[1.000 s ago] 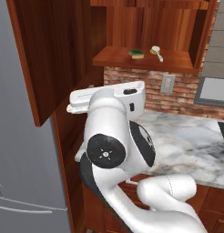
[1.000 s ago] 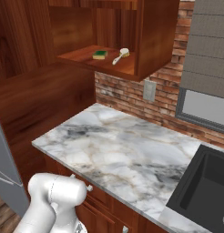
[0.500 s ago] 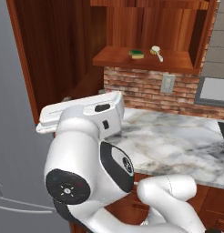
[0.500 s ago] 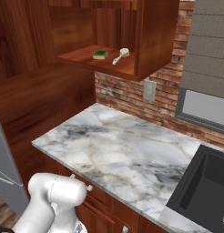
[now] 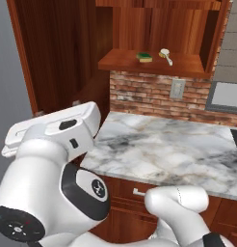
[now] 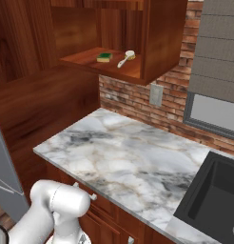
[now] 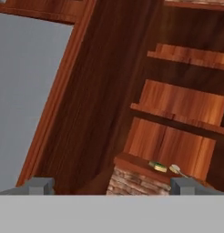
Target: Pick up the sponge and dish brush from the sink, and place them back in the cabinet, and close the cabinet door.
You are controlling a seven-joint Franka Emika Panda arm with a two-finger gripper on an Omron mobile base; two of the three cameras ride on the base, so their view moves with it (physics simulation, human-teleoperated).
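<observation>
Nearest in the hand view, the gripper [image 7: 109, 185] is seen with its two dark finger tips set wide apart at the bottom edge, and nothing is held between them. In the left base view the white arm [image 5: 53, 164] is bulked in the lower left, in front of the marble counter [image 5: 173, 149].

Beyond the counter edge, drawers with silver handles [image 6: 90, 196] are seen below the stone top. At the right end of the counter, a corner of the black sink [image 6: 211, 200] is shown in the right base view, with a silver drain at the very edge.

Behind the counter a red brick wall [image 5: 154, 94] is seen, with a pale outlet plate [image 5: 177, 89] fixed to it.

Above the brick, the cabinet [image 5: 154, 63] is open. On its bottom board the sponge [image 5: 145, 57] is laid green side up, and the dish brush [image 5: 164, 54] is laid just beside it to the right, its round pale head toward the back and its thin handle toward the front. The two are near each other; whether they touch cannot be told.

To the left, the cabinet door [image 5: 58, 53] is swung wide open, its broad reddish-brown panel standing out from the cabinet. A grey surface [image 7: 27, 100] is seen beyond the door's outer edge.
</observation>
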